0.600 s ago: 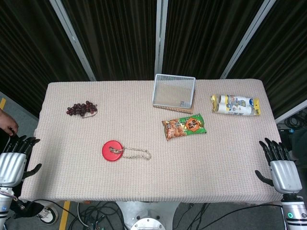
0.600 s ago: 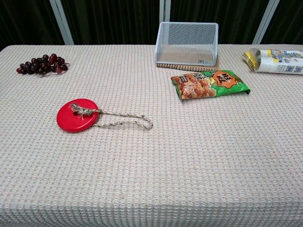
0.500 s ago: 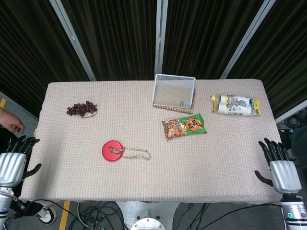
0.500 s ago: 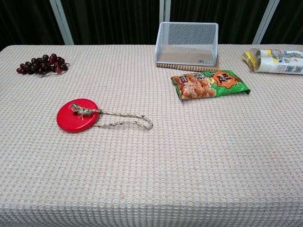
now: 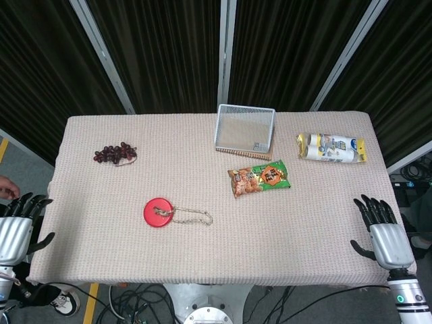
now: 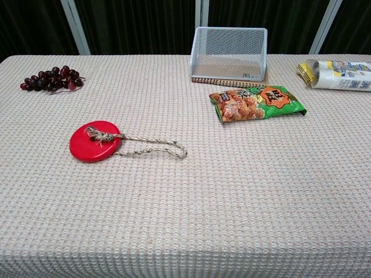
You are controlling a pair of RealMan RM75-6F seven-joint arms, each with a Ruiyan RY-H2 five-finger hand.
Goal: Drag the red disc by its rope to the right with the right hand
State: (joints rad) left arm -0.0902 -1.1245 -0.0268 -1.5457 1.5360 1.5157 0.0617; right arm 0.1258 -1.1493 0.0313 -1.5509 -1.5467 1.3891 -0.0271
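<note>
A flat red disc (image 5: 156, 212) (image 6: 93, 141) lies on the beige tablecloth, left of centre. Its tan rope (image 5: 194, 216) (image 6: 153, 147) is knotted at the disc's middle and runs in a loop to the right. My right hand (image 5: 385, 233) is open at the table's front right corner, fingers spread, far from the rope. Off the table's left edge my left hand (image 5: 16, 228) hangs open and empty. Neither hand shows in the chest view.
A grape bunch (image 5: 115, 154) lies at the back left. A white mesh basket (image 5: 245, 128) stands at the back centre, a green snack bag (image 5: 259, 178) in front of it. A yellow-white packet (image 5: 331, 148) lies at the back right. A person's hand (image 5: 7, 188) shows at the far left.
My right hand has shifted a little left and up toward the table corner. My left hand has barely moved. The disc and rope have not moved.
</note>
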